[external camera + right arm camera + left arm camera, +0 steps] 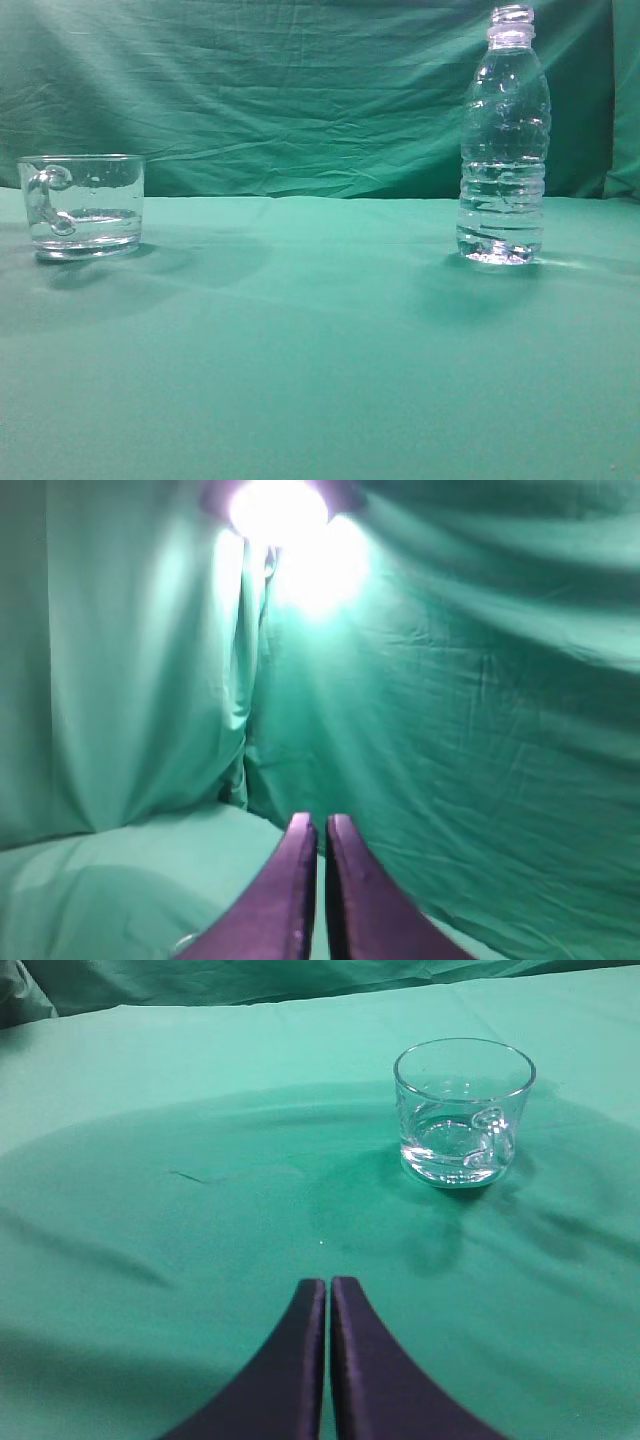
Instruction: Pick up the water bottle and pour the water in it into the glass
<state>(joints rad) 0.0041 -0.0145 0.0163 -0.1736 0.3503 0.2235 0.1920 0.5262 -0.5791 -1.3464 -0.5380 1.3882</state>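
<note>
Green cloth covers the worktop [320, 380] and hangs wrinkled as a backdrop [280, 90]; a lamp [278, 505] glares in the right wrist view. The capless water bottle [504, 140] stands upright at 3 o'clock, water [500, 205] filling its ribbed half. The glass [82, 205] sits at 9 o'clock, well apart. The left tool [328, 1295] and right tool [320, 825] are pressed together, empty.
</note>
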